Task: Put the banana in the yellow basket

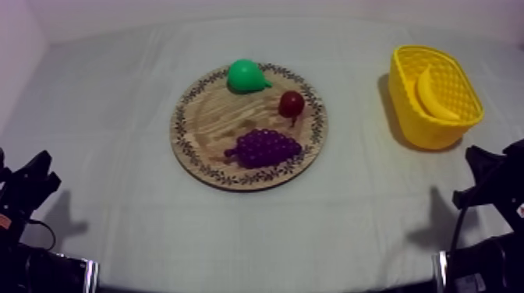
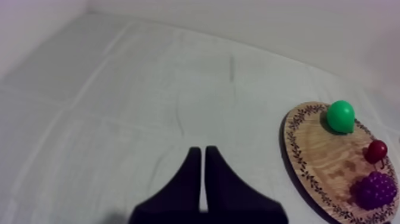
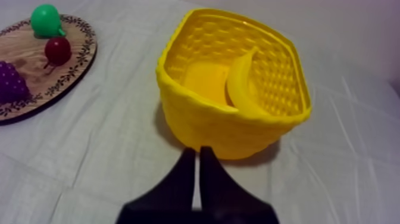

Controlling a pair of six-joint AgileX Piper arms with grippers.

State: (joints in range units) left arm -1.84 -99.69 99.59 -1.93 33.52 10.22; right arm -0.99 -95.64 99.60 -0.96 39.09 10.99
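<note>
Our right gripper (image 3: 197, 152), its fingers pressed together in a narrow wedge with nothing between them, hangs low over the grey-white cloth (image 3: 89, 161). Just ahead of it stands the yellow basket (image 3: 202, 128), with the banana (image 3: 238, 89) lying curved inside. Ahead and to that gripper's left, the wooden board (image 3: 27, 50) carries the pear (image 3: 46, 19), the small red fruit (image 3: 58, 50) and the bunch of grapes (image 3: 11, 83). Our left gripper (image 2: 202, 152), likewise closed on nothing, points across bare cloth, the board ahead to its right, well apart.
</note>
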